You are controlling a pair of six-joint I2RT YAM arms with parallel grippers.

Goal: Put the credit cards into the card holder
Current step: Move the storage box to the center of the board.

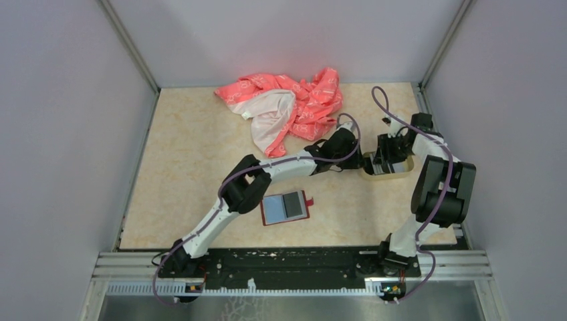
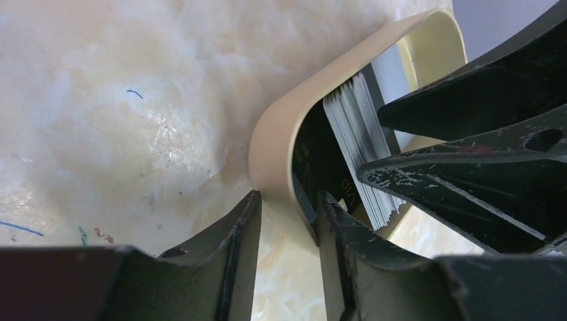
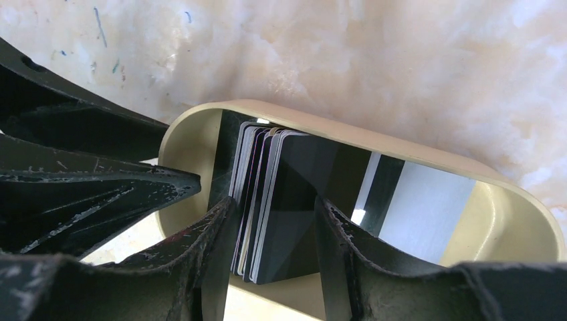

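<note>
A: Where's the card holder point(image 1: 286, 208)?
B: Lying open near the table's point(image 1: 187, 167) front edge, about midway.
A: And the pincers?
B: Left gripper point(image 2: 289, 197) straddles the tray's point(image 2: 281, 127) end wall near the right edge; whether it pinches, I cannot tell. Right gripper point(image 3: 274, 200) clamps the credit cards point(image 3: 287, 221) standing in it

The credit cards point(image 3: 277, 200), black with pale edges, stand on edge as a tight stack in one end of the beige tray point(image 3: 301, 117). The dark red card holder point(image 1: 286, 208) lies open on the table point(image 1: 187, 167), grey-blue pockets up, well apart from them.
</note>
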